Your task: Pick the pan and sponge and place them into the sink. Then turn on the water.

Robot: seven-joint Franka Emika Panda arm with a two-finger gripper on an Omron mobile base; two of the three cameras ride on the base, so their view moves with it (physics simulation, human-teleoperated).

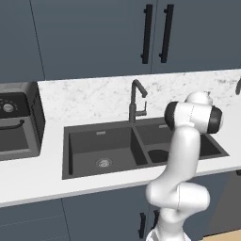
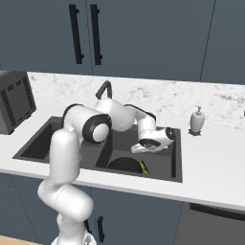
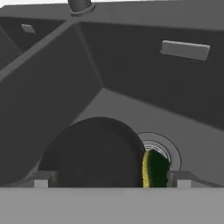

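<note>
Pan (image 3: 94, 153) and sponge (image 3: 154, 168) both sit low in the frame inside the sink (image 3: 144, 74), gripper (image 3: 111, 183) spread wide holding nothing, so faucet's next.

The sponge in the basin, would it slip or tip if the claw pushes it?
The sponge stands on edge against the pan, so it would probably topple. It looks small, likely light and soft.

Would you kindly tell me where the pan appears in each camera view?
Left base view: pan in the right basin, partly behind the arm.
Right base view: low centre, in the right basin beside the sponge.
Hand view: bottom centre, left of the sponge.
Shared landmark: the faucet.
</note>
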